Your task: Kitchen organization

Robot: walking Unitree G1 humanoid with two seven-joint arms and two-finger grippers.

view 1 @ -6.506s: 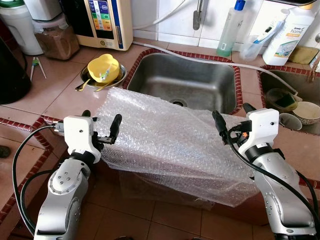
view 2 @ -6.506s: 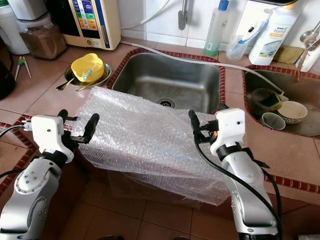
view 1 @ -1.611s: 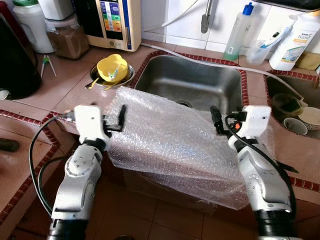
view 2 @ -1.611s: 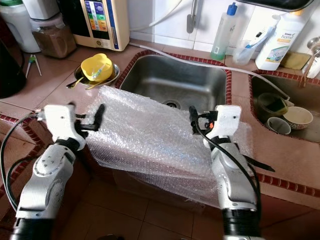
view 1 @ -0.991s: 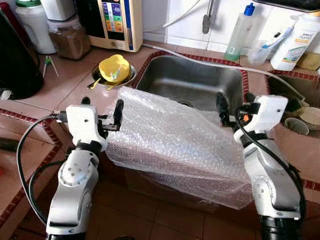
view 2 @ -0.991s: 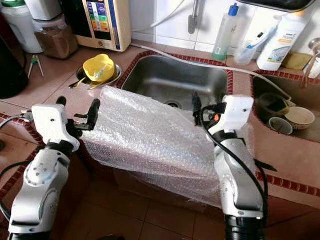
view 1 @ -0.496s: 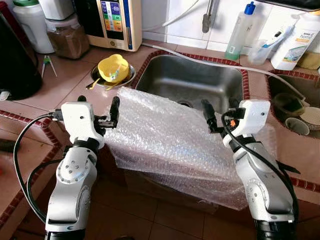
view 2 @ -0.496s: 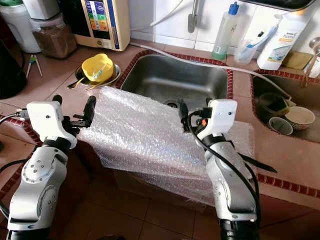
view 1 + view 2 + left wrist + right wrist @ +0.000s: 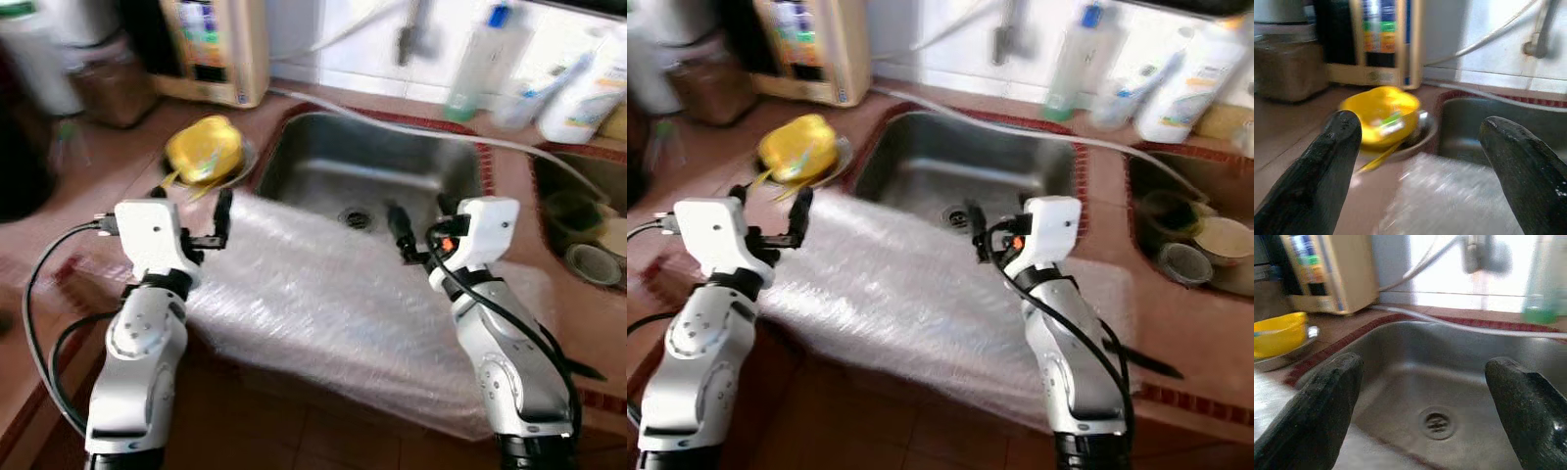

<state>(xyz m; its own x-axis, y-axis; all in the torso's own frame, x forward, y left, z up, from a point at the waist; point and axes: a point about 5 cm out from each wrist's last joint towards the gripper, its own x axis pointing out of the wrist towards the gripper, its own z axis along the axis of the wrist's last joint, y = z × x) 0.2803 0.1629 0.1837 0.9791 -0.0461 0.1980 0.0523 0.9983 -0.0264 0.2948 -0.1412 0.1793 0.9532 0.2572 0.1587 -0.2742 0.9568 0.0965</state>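
Observation:
A big sheet of clear bubble wrap (image 9: 323,313) lies over the counter's front edge before the steel sink (image 9: 323,162) and hangs down toward the floor. My left gripper (image 9: 193,196) hovers at the sheet's left upper corner, open; between its fingers the left wrist view shows a yellow bowl (image 9: 1381,115) and the wrap (image 9: 1449,196) below. My right gripper (image 9: 416,208) is open above the sheet's far edge near the sink's front rim. Its wrist view looks into the sink (image 9: 1396,367) and at the drain (image 9: 1436,422). Nothing is held.
The yellow bowl (image 9: 203,147) sits in a steel dish left of the sink. A water purifier (image 9: 216,49) and jars stand at the back left, soap bottles (image 9: 475,64) at the back. A hose (image 9: 421,127) crosses behind the sink. Bowls (image 9: 593,264) lie in a second sink at the right.
The whole picture has blurred and shifted, so the camera moved. The right gripper has drifted left along the wrap's far edge. Both grippers stay open.

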